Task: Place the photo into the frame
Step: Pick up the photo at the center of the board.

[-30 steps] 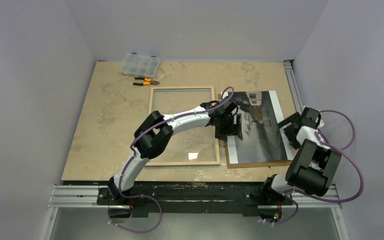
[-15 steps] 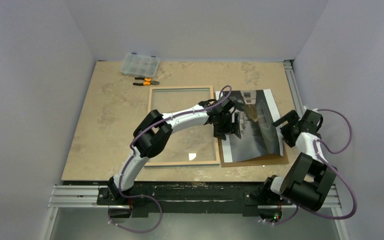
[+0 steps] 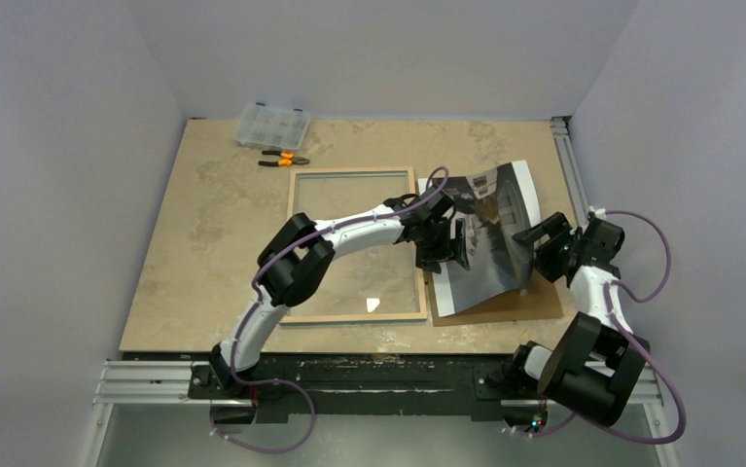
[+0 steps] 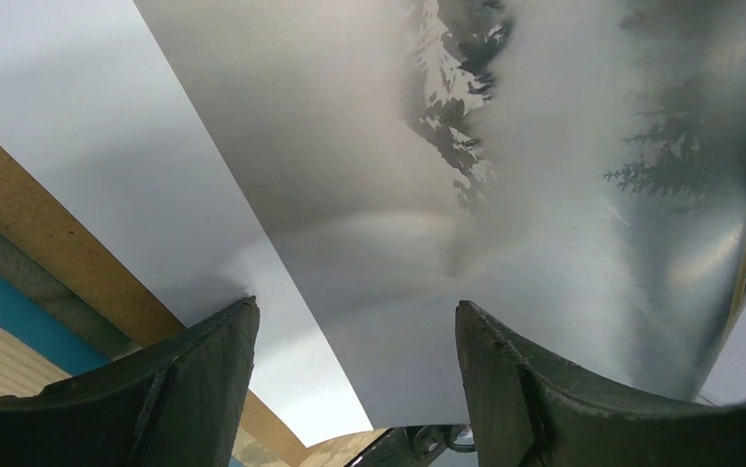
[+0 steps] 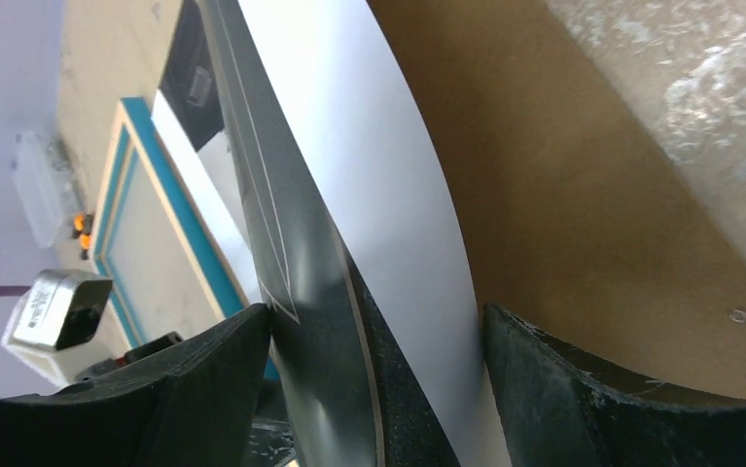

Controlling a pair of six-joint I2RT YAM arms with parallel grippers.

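Note:
The photo (image 3: 490, 233), a grey misty print with a white border, lies on a brown backing board (image 3: 534, 304), and its right side is curled up off the board. My right gripper (image 3: 536, 251) is open around that raised edge. In the right wrist view the sheet (image 5: 388, 175) stands between the spread fingers (image 5: 223, 370), white back towards the board (image 5: 563, 146). My left gripper (image 3: 446, 248) is open over the photo's left part (image 4: 398, 146), fingertips (image 4: 232, 331) wide apart and holding nothing. The frame (image 3: 354, 172) lies wood side up to the left of the photo.
A clear organiser box (image 3: 272, 125) and orange-handled pliers (image 3: 284, 158) sit at the back left. A small white reflection shows inside the frame. A metal rail (image 3: 568, 165) runs along the right table edge, and grey walls close in three sides.
My right gripper has moved left against the photo's right edge, which has risen and bowed, with the sheet now between its fingers and the jaws slightly narrower. The left arm has barely moved.

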